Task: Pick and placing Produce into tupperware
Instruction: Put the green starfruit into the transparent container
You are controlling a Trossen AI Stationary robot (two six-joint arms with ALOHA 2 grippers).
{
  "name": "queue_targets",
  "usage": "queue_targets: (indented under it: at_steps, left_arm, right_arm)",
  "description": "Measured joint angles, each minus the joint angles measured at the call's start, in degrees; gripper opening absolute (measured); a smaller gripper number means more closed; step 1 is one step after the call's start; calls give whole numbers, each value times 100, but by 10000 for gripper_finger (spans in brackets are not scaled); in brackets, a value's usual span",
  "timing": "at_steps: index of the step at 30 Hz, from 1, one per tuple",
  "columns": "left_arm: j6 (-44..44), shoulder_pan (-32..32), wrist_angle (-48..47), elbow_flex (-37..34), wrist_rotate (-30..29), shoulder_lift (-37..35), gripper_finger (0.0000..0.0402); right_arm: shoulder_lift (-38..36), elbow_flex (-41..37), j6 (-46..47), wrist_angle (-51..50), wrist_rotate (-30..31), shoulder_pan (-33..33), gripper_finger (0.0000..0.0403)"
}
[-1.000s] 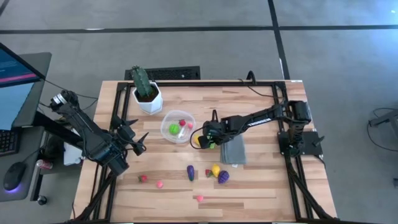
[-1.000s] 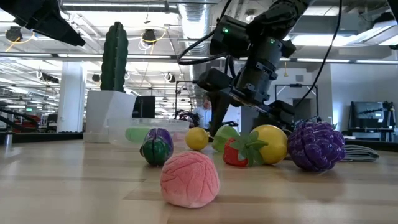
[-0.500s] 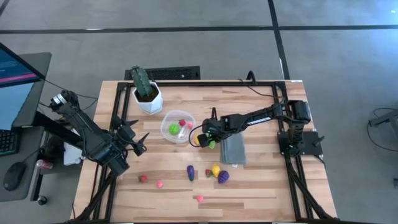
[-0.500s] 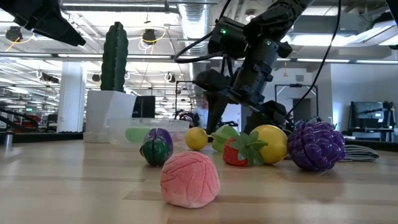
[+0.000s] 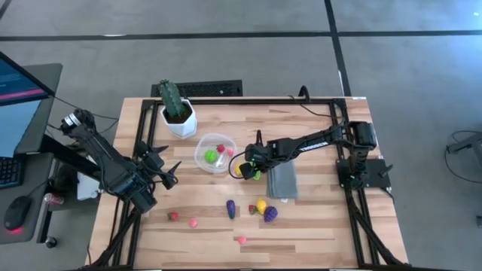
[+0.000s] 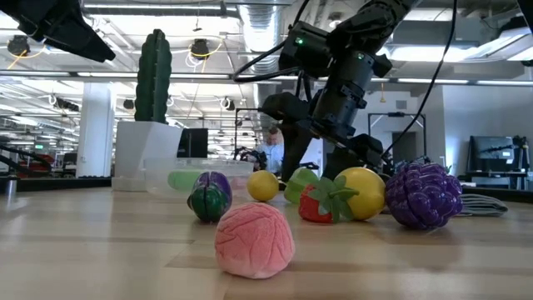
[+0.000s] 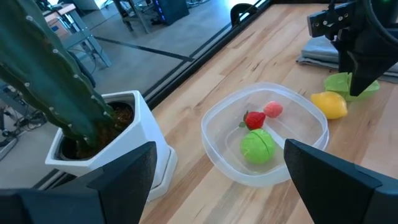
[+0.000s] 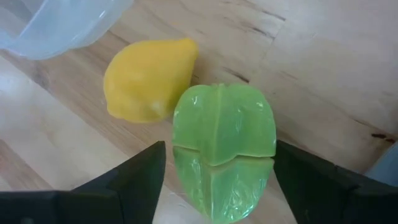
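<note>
While right claw point(image 8: 214, 180) straddles green produce point(image 8: 222, 146), fingers spread either side, not visibly pinching; lemon point(image 8: 148, 79) just beside.

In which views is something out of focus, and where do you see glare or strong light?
Low view: the pink toy nearest the camera is soft, and bright ceiling lights glare in the room behind. Right wrist view: the green piece and the yellow lemon are sharp, the dark fingers blurred. Left wrist view: the clear container catches pale highlights on its rim.

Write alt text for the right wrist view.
A light green toy vegetable lies on the wooden table between the right gripper's two dark fingers, a yellow lemon beside it and the clear container's rim just beyond.
</note>
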Motion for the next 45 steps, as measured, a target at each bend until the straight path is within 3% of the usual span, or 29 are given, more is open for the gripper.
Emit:
queue_targets:
  at_steps: [7, 45]
  left_arm:
    - [0, -1, -2, 0, 0, 0, 343]
    - [2, -1, -7, 0, -20, 0, 343]
  right_arm:
    - [-2, 2, -43, 0, 0, 7, 287]
    - [-2, 4, -93, -25, 20, 7, 285]
